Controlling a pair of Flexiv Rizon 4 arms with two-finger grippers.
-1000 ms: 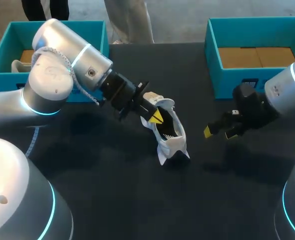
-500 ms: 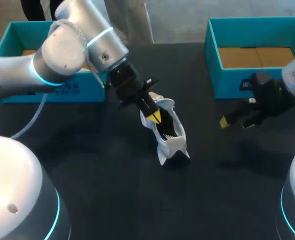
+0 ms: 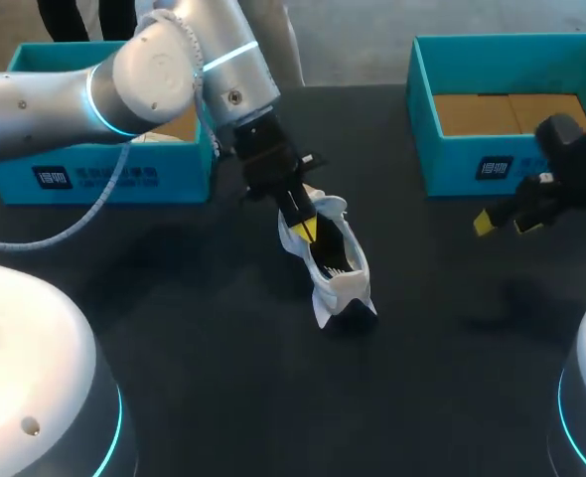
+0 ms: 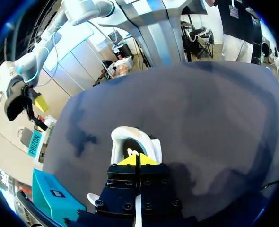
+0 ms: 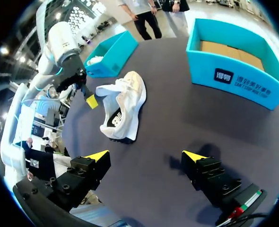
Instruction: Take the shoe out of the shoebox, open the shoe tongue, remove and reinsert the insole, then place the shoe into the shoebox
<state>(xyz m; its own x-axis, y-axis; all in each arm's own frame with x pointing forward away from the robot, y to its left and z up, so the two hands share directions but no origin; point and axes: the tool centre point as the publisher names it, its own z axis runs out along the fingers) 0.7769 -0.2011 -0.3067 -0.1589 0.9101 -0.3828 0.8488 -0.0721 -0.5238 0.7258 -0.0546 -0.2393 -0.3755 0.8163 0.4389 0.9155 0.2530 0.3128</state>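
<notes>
A white shoe (image 3: 335,266) lies on the black table near its middle, with its dark opening facing up. My left gripper (image 3: 304,231) is shut, its yellow tips resting at the tongue end of the shoe's opening. Whether it pinches any part of the shoe I cannot tell. In the left wrist view the shoe (image 4: 134,141) lies just ahead of the closed left gripper (image 4: 137,159). My right gripper (image 3: 503,218) hangs open and empty, far to the shoe's right. From the right wrist view the shoe (image 5: 123,104) lies well ahead of the open right gripper (image 5: 145,155).
A teal shoebox (image 3: 424,129) with a cardboard floor stands at the back right, just behind my right gripper. A second teal box (image 3: 104,174) stands at the back left, mostly behind my left arm. Bare black table surrounds the shoe.
My left arm has swung its elbow back towards the left box while its tips stayed at the shoe. My right gripper has drawn away to the right. The shoe has not moved.
</notes>
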